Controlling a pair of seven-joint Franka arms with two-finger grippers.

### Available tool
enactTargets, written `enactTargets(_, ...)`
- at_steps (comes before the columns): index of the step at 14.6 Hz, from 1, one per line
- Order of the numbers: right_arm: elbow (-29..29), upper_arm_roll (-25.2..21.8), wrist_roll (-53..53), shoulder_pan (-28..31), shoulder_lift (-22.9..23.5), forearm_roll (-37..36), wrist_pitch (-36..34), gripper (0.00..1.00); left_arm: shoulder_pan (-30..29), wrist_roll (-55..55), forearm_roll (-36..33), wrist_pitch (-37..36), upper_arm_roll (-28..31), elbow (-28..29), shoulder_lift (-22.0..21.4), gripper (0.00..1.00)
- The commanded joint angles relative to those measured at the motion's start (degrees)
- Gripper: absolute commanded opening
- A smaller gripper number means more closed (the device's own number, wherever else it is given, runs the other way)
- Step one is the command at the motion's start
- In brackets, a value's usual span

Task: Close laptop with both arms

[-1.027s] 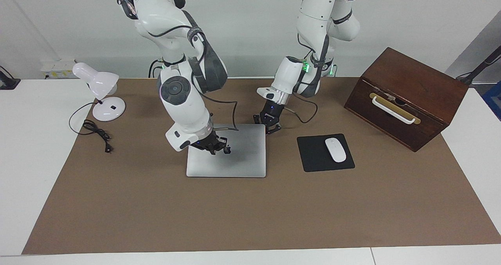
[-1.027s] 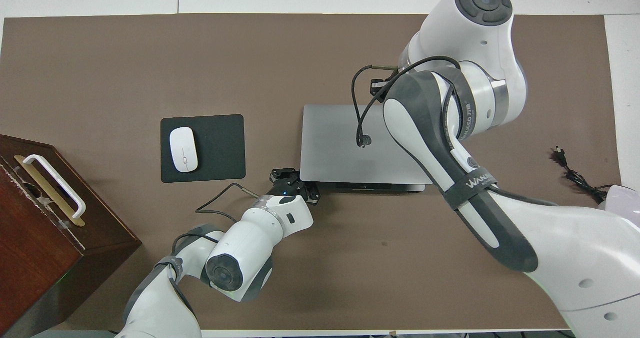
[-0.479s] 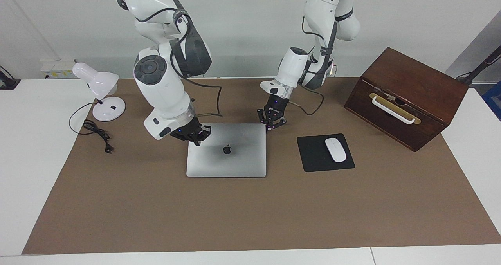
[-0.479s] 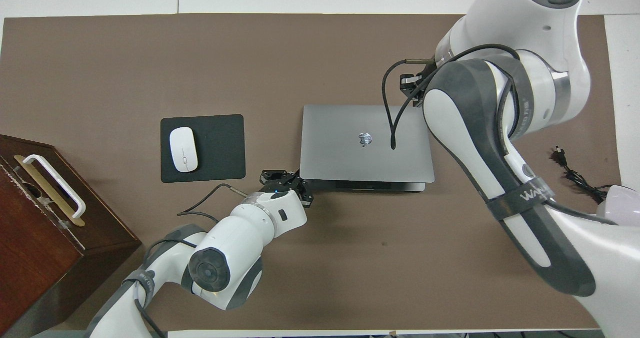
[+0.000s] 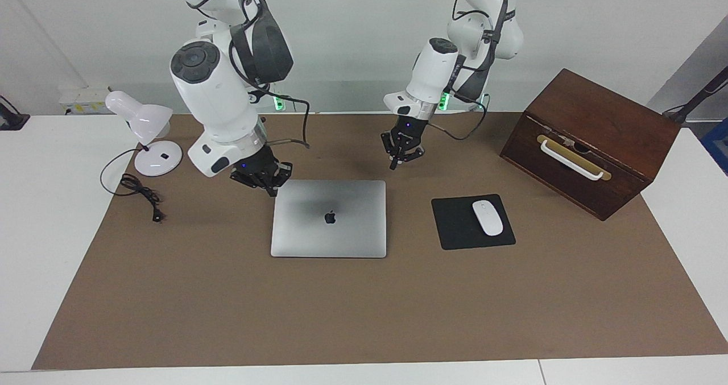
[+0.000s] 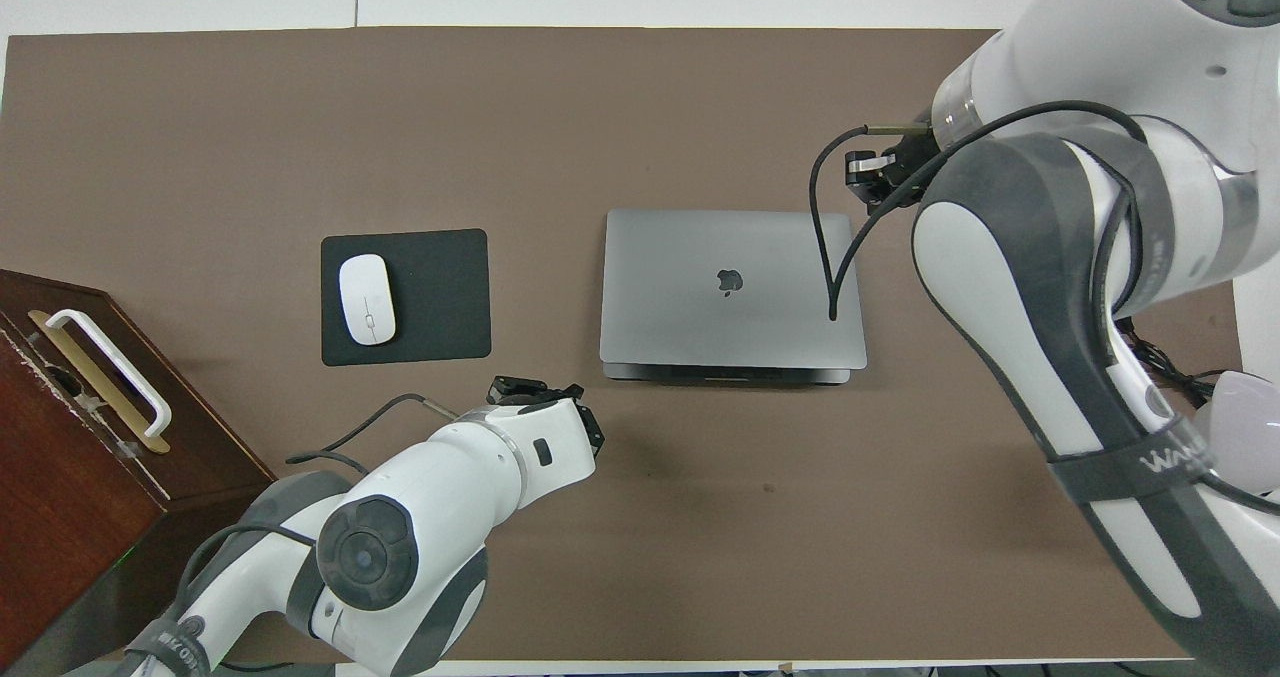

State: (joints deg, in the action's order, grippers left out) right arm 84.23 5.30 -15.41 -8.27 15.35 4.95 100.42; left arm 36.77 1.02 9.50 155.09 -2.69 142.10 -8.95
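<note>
now the laptop [image 5: 329, 218] lies closed on the surface [image 5: 227, 305]; left pincer [image 5: 402, 156] hangs by its corner nearest the robots, right pincer by the opposite far corner, both closed, empty

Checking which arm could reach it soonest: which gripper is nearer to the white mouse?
Left. The left gripper hangs over bare mat between the laptop and the mouse on its black pad. The right gripper is by the laptop's far corner on the lamp's side, much farther from the mouse.
</note>
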Motion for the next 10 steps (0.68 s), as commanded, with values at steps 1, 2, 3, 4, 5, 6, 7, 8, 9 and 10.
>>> enactTargets(1, 6.9, 0.59, 3.27, 2.11, -5.85, -0.82, 0.57, 0.0, -2.49, 0.3, 0.69, -12.66, 0.05, -0.23, -8.07, 0.0)
enactTargets(2, 8.74, 0.59, 3.89, 2.38, -7.43, -0.82, 0.83, 0.0, -4.58, 0.39, 0.69, -17.76, -0.03, -1.72, -9.84, 0.0)
enactTargets(3, 10.32, 0.59, 4.59, 2.73, -9.01, -0.82, 1.09, 0.0, -5.65, 0.56, 0.69, -22.68, -0.03, -3.47, -11.16, 0.0)
enactTargets(4, 11.56, 0.59, 5.21, 3.0, -10.15, -0.82, 1.01, 0.0, -6.7, 0.74, 0.69, -27.43, 0.05, -5.41, -11.96, 0.0)
enactTargets(5, 12.7, 0.59, 5.56, 3.09, -11.3, -0.82, 1.01, 0.0, -8.28, 1.0, 0.69, -31.3, -0.03, -7.25, -12.57, 0.0)
enactTargets(6, 13.84, 0.59, 5.65, 3.52, -12.44, -0.82, 1.01, 0.0, -9.25, 1.18, 0.69, -35.43, -0.03, -9.36, -12.84, 0.0)
enactTargets(7, 15.16, 0.85, 5.74, 4.14, -13.67, -0.82, 1.01, 0.0, -10.57, 1.27, 0.52, -39.91, 0.05, -11.73, -13.02, 0.0)
enactTargets(8, 16.65, 0.85, 6.43, 4.32, -14.99, -0.82, 1.01, 0.0, -12.76, 1.7, 0.43, -44.22, -0.03, -14.28, -13.02, 0.0)
enactTargets(9, 18.5, 0.85, 7.57, 4.32, -16.48, -0.82, 1.27, 0.0, -15.04, 2.58, 0.34, -48.44, -0.03, -16.83, -13.02, 0.0)
enactTargets(10, 19.99, 0.85, 8.02, 4.67, -17.63, -0.82, 1.27, 0.0, -17.15, 3.72, 0.17, -51.18, -0.03, -18.77, -12.93, 0.0)
